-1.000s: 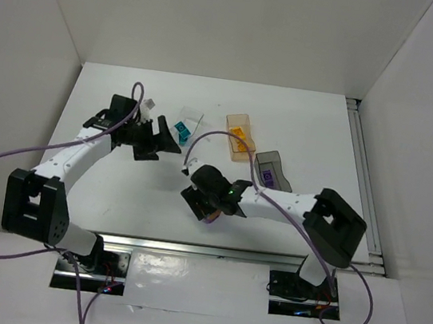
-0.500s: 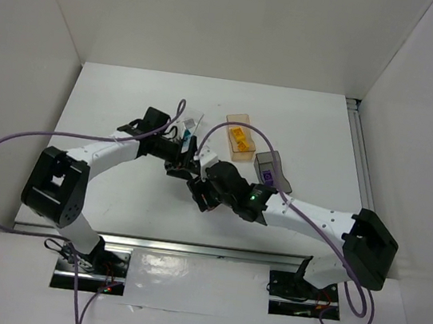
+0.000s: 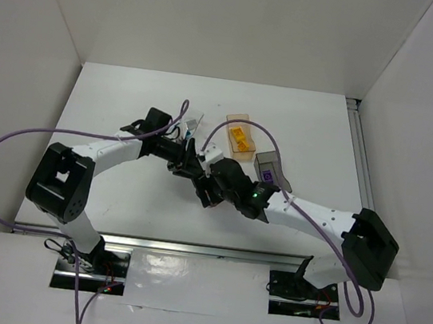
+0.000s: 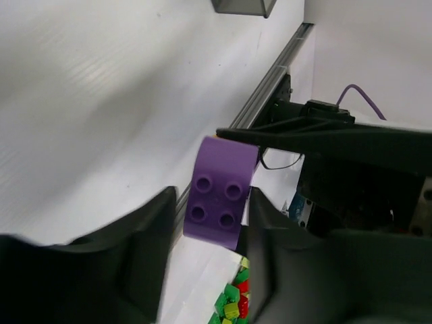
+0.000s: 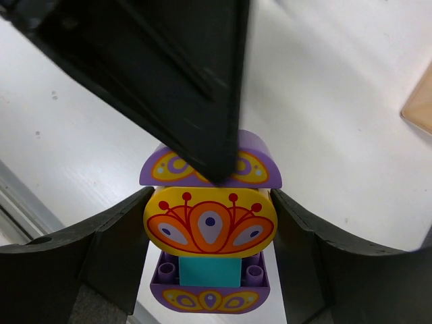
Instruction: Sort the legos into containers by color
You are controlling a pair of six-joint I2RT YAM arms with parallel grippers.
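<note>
My right gripper [image 5: 210,201] is shut on a stack of legos [image 5: 209,226]: a yellow-orange oval piece, a teal brick and purple half-round pieces. My left gripper [image 4: 210,202] meets it in mid-table and is closing on the stack's purple lego [image 4: 221,189], one black finger [image 5: 182,81] crossing that piece. From above, the left gripper [image 3: 188,160] and right gripper [image 3: 207,183] hide the stack. The clear tray [image 3: 194,119] lies behind the left wrist. A yellow-orange lego [image 3: 240,139] lies in the tan box [image 3: 230,119], and a purple lego [image 3: 267,172] in the dark grey box [image 3: 279,159].
An aluminium rail [image 3: 188,247] runs along the table's near edge. White walls enclose the table on the left, back and right. A heap of green, red and yellow bricks [image 4: 233,307] shows past the rail in the left wrist view.
The left arm swung from the clear tray over to the right gripper and its jaws narrowed round the purple lego. The right arm rose, still holding the stack.
</note>
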